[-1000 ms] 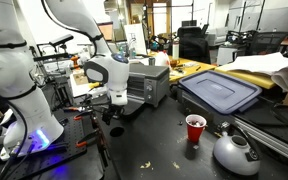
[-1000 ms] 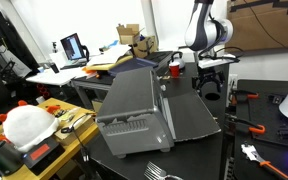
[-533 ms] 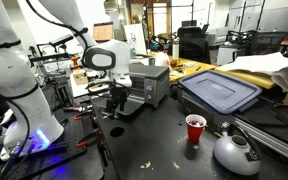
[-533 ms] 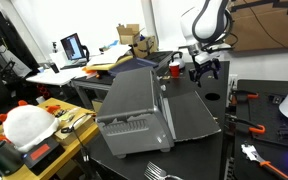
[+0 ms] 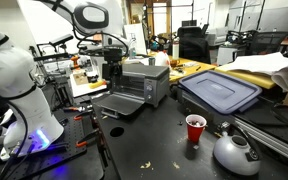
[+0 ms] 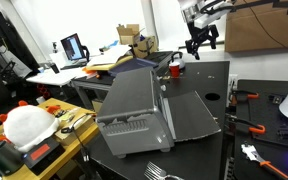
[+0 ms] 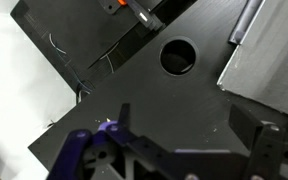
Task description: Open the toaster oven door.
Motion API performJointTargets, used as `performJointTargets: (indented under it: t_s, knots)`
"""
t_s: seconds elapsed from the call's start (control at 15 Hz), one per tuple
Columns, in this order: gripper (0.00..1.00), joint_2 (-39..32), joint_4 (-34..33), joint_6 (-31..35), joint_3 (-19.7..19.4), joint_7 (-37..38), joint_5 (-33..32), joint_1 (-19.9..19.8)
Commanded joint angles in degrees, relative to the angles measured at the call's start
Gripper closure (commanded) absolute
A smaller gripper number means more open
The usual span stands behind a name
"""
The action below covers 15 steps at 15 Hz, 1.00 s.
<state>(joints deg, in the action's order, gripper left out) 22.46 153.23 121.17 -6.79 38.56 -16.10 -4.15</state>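
Note:
The toaster oven (image 5: 147, 80) is a small silver box at the back of the dark table. The toaster oven door (image 5: 122, 103) lies folded down flat in front of it, glass facing up. My gripper (image 5: 111, 68) hangs in the air above the door's left side, apart from it. It also shows high up in an exterior view (image 6: 202, 40). In the wrist view my gripper (image 7: 189, 135) is open and empty, with both dark fingers over bare tabletop. A silver panel (image 7: 269, 60) shows at the right edge.
A large blue-grey lidded bin (image 5: 220, 92) stands right of the oven and right of the middle of an exterior view (image 6: 134, 100). A red cup (image 5: 195, 128) and a silver kettle (image 5: 235, 152) stand near the front. The tabletop has a round hole (image 7: 179, 55).
My gripper has risen from low at the folded-down door to well above it. The door stays flat.

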Motion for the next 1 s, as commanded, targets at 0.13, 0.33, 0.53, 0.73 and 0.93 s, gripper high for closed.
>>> performJointTargets:
  t_s: [0.13,0.33,0.53,0.73,0.93]
  knots:
    - [0.00,5.52,-4.84,-8.87,6.16,-9.25,6.23,0.18]
    - [0.00,5.24,-7.33,-10.70,7.49,-15.60,9.56,1.15]
    - [0.00,4.49,-9.48,-12.82,7.87,-20.53,11.45,2.03]
    - [0.00,3.93,-11.47,-13.73,7.42,-25.80,13.46,3.08]
    - [0.00,3.20,-13.61,-15.04,7.76,-29.77,13.85,3.79]
